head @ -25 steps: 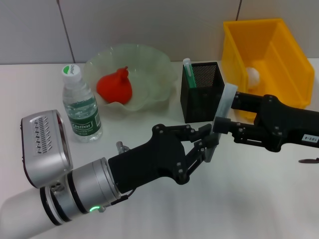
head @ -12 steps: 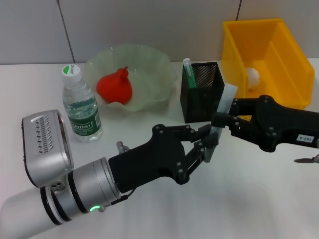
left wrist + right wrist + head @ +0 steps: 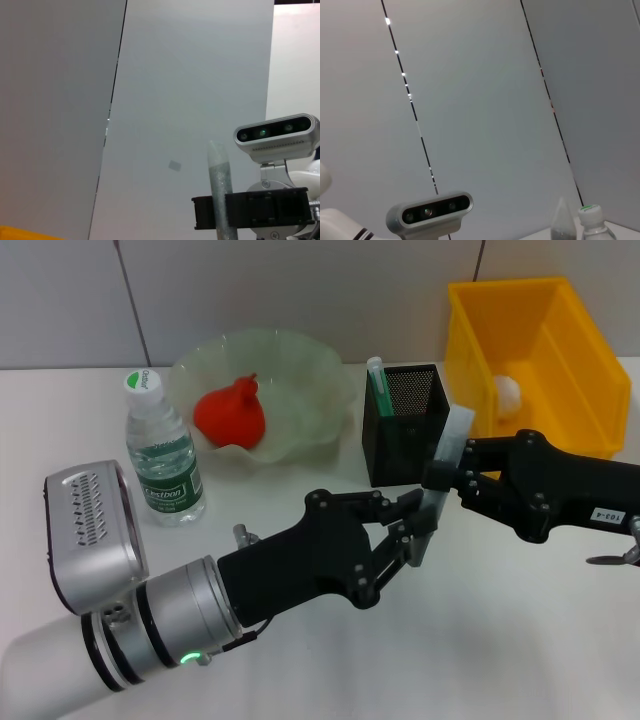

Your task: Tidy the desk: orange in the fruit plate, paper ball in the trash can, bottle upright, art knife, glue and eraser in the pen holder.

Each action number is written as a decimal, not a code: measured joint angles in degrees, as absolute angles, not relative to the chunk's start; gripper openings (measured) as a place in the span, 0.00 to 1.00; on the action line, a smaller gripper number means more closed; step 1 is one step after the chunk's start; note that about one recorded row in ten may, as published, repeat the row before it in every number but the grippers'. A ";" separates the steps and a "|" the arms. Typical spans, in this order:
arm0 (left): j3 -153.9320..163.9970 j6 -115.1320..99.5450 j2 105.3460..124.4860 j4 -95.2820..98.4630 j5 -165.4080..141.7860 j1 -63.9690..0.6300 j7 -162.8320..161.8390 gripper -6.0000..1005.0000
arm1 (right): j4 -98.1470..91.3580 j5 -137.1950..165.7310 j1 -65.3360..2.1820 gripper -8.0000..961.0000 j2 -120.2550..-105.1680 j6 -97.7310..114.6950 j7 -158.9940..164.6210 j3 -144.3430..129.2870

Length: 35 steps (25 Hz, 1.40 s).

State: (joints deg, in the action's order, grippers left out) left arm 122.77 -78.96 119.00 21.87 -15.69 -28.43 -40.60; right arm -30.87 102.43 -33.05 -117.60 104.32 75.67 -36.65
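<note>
White desk [image 3: 520,640], grey tiled wall behind. Left of the black mesh pen holder [image 3: 405,425]: upright water bottle [image 3: 160,455], red fruit in the fruit plate [image 3: 320,390]. In front of the holder, left gripper [image 3: 422,525] and right gripper [image 3: 440,480] both pinching the grey art knife [image 3: 447,455] (tilted, airborne). Right of it, paper ball [image 3: 507,391] inside the yellow bin [image 3: 570,330].

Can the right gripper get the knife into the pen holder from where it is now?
Probably yes: the right gripper holds the knife just beside the pen holder, but the left gripper still clamps its lower end.
</note>
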 joint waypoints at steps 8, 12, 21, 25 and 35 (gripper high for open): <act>122.31 -78.59 118.67 21.60 -15.74 -28.59 -43.34 0.18 | -30.75 102.18 -32.98 0.15 -117.59 104.16 75.65 -36.57; 122.21 -78.47 118.65 21.31 -15.73 -28.40 -43.71 0.29 | -30.67 102.10 -32.83 0.15 -117.61 104.02 75.18 -36.11; 121.52 -78.38 118.32 15.97 -15.78 -28.68 -46.29 0.64 | -31.00 98.55 -33.86 0.15 -116.96 94.50 77.73 -33.59; 121.26 -78.38 118.12 13.43 -15.78 -28.49 -45.72 0.78 | -32.56 95.31 -35.58 0.15 -116.13 85.13 84.62 -33.57; 119.93 -78.75 118.07 12.43 -15.86 -26.98 -42.44 0.87 | -33.20 95.87 -40.85 0.15 -114.83 71.78 94.11 -35.11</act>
State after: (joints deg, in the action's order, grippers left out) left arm 119.93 -78.75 118.07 12.43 -15.86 -26.98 -42.44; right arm -33.20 95.87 -40.85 -114.83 71.78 94.11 -35.11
